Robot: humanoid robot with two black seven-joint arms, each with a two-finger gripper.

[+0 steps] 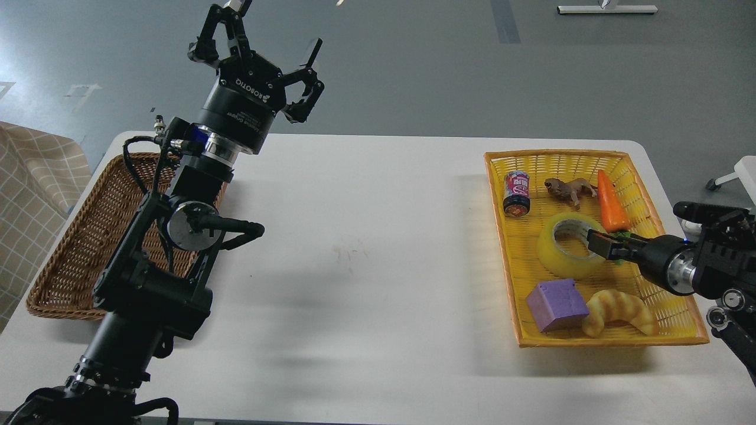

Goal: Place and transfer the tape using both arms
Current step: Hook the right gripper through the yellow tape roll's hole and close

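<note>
The tape (557,255), a wide yellow translucent roll with a pale core, lies flat in the middle of the yellow basket (555,155) at the right. My right gripper (598,244) comes in from the right and its dark tip sits at the roll's right rim, over the wall. Its fingers cannot be told apart. My left gripper (267,36) is open and empty, held high above the table's far left edge, far from the tape.
In the yellow basket are a small can (517,192), a brown toy animal (570,189), an orange carrot (611,202), a purple cube (557,304) and a croissant toy (621,310). A brown wicker basket (71,248) stands at the left, partly behind my left arm.
</note>
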